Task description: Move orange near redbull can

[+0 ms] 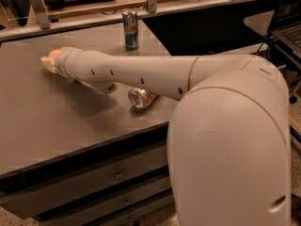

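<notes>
I stretch my arm low across the table to put my gripper at the orange on its far left, whether clamped on it I cannot tell, while the redbull can stands well apart, upright at the back edge.

Tool at left of table (orange at its tip), redbull can well apart.

Pincer over table mostly hid. behind arm; orange just a sliver vis.
</notes>
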Robot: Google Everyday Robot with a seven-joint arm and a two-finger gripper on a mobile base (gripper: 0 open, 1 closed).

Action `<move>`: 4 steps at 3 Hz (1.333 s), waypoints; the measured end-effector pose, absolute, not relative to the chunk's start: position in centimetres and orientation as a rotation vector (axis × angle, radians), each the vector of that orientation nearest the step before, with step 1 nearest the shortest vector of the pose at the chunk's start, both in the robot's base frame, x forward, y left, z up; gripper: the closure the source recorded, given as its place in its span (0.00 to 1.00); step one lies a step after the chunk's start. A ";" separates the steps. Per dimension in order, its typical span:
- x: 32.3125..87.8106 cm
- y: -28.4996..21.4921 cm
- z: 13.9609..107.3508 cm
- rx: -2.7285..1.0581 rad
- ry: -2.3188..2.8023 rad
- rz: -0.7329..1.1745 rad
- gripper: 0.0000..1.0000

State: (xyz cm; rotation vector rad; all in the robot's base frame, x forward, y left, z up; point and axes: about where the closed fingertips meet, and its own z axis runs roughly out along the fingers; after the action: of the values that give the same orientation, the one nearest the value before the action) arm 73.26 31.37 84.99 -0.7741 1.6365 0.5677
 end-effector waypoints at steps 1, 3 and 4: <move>72.9 29.0 86.7 -0.776 1.627 0.515 0.95; 71.9 22.3 89.3 -0.761 1.647 0.359 1.00; 69.3 18.8 88.7 -0.755 1.707 0.336 1.00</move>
State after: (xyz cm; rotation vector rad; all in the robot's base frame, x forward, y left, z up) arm 69.31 18.76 88.70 -0.7552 1.7067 0.3355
